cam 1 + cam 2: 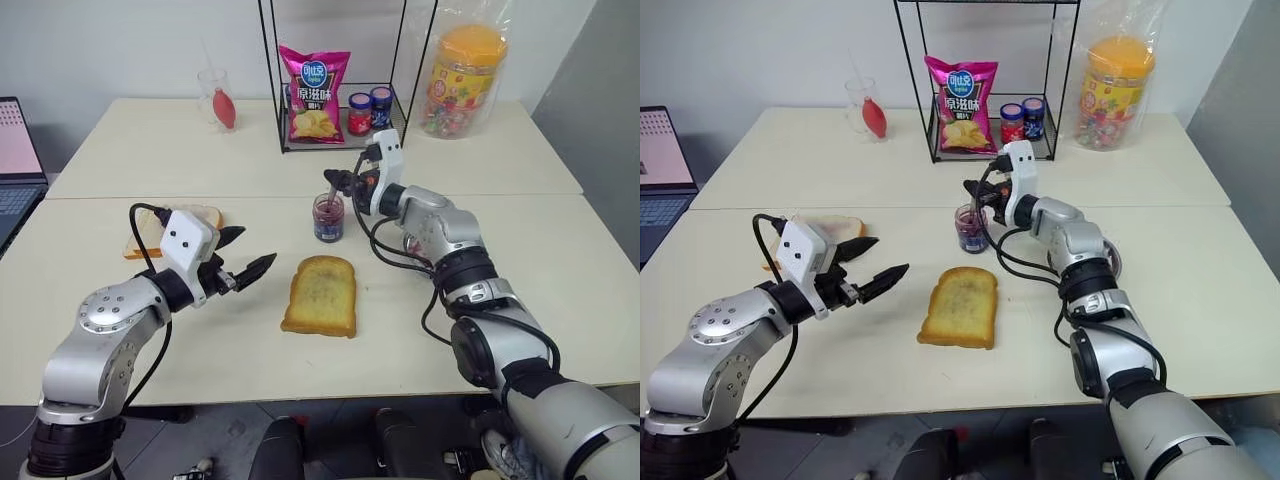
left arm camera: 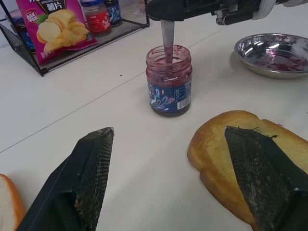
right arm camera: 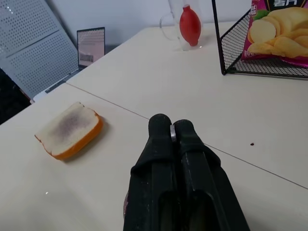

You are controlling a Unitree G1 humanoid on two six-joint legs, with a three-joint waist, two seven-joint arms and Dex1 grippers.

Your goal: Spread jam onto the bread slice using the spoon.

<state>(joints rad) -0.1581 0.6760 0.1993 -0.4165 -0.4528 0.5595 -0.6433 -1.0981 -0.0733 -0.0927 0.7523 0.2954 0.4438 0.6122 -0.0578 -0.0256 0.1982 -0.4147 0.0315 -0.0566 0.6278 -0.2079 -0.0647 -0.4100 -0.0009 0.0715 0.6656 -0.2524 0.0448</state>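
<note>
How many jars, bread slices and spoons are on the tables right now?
Jars: 5 – open jam jar, red jar, blue-capped jar, jar behind the chips bag, big candy jar
Bread slices: 2 – toasted slice, paler slice
Spoons: 1 – spoon, standing in the jam jar
Total: 8

Left gripper (image 1: 243,253): fingers spread wide, pointing forward-right, empty. Right gripper (image 1: 335,180): fingers pressed together, pointing left, arm extended.
</note>
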